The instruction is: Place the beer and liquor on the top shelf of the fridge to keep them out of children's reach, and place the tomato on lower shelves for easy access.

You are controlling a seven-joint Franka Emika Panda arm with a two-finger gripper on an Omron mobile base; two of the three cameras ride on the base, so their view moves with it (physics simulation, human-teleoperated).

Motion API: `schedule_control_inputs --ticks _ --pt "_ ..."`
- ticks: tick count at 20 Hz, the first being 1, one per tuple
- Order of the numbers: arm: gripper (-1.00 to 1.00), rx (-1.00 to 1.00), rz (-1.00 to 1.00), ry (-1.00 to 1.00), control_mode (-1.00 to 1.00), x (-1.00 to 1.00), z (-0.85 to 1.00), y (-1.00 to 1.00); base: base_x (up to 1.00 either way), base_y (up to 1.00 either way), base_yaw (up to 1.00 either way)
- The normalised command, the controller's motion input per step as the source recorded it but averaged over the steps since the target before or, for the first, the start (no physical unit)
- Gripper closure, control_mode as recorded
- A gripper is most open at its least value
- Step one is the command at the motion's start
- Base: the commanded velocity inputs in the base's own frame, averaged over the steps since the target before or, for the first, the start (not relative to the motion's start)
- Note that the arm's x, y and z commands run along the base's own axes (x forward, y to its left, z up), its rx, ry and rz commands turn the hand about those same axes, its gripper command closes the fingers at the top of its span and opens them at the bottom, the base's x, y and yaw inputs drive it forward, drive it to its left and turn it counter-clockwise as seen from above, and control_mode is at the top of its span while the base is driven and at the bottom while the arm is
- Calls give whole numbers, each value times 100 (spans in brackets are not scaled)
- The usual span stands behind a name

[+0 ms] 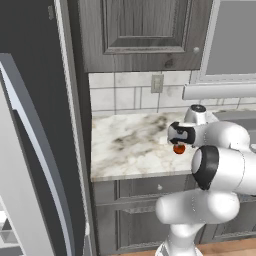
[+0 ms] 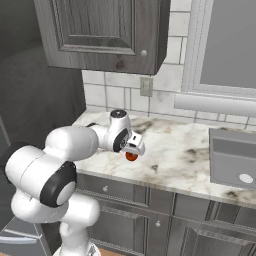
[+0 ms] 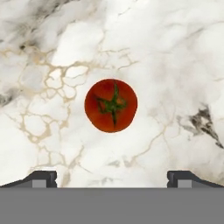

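Note:
The tomato, round and red with a green star on top, lies alone on the marble counter. My gripper hangs straight above it, open, with both dark fingertips wide apart and nothing between them. From the base cameras the tomato peeks out just under the hand. The dark-grey fridge with its curved silver handle stands left of the counter. The beer, the liquor and the fridge's shelves are out of view.
A grey upper cabinet hangs over the counter, with a wall outlet on the tiled backsplash. A sink sits to the right under a window. Drawers run below the counter edge.

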Motion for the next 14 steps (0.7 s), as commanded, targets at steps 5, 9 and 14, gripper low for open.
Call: schedule_control_inputs --ticks 5,9,14 --pt "-100 0 0 0 -100 17 -26 -2 0 0 0" --pt "-100 0 0 1 -100 15 -22 0 0 0 0" --pt "-100 0 0 0 -100 24 -13 0 0 0 0"
